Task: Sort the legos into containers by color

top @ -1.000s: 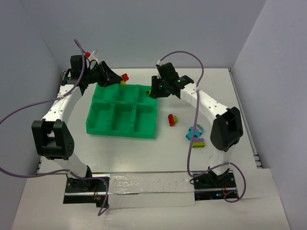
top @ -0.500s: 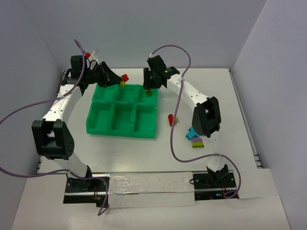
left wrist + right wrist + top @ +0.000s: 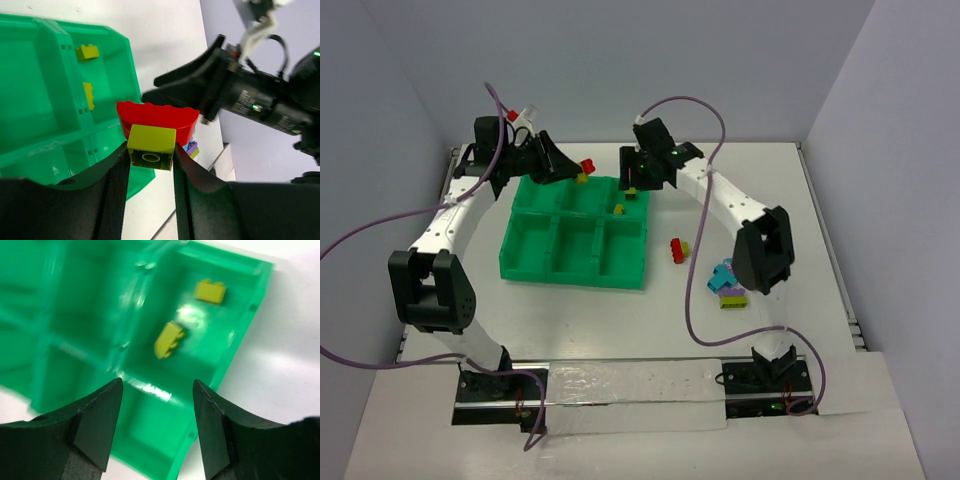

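At the left, the left gripper (image 3: 568,168) hangs over the far edge of the green tray (image 3: 525,262). Its fingers (image 3: 112,200) are clamped on a yellow-green brick (image 3: 151,146) with a red brick (image 3: 157,117) stuck on top. In the far right compartment (image 3: 212,327) lie a flat yellow-green lego (image 3: 210,291) and a second yellow-green lego (image 3: 169,339). The right gripper (image 3: 157,390) hovers above this compartment, fingers apart and holding nothing. On the table (image 3: 800,200), right of the tray, lies a red and yellow-green pair (image 3: 677,248), then a cyan, purple and yellow-green heap (image 3: 728,285).
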You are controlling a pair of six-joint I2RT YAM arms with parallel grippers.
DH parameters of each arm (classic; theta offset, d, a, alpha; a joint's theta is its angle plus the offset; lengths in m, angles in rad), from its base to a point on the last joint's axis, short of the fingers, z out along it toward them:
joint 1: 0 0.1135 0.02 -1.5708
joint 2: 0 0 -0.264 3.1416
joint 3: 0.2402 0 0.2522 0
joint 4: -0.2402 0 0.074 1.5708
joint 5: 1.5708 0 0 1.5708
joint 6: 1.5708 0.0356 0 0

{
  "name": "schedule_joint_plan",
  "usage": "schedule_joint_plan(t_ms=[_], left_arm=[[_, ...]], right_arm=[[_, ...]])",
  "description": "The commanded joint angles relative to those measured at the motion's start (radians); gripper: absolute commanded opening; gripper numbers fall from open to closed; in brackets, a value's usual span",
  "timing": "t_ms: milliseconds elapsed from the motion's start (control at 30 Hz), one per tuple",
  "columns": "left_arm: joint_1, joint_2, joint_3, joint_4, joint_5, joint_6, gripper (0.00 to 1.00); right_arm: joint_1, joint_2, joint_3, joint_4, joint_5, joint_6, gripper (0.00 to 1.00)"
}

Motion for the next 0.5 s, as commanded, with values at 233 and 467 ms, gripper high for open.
schedule_joint_plan(t_ms=[233, 467], left_arm=[[-0.024, -0.012, -0.006, 0.165, 0.247, -0.053, 0.0], [-0.025, -0.017, -0.049, 0.328, 0.341, -0.169, 0.0]], right_arm=[[-0.053, -0.404, -0.245, 0.201, -0.417, -0.064, 0.68], [-0.064, -0.413, -0.192, 0.243, -0.545, 0.009, 0.7]])
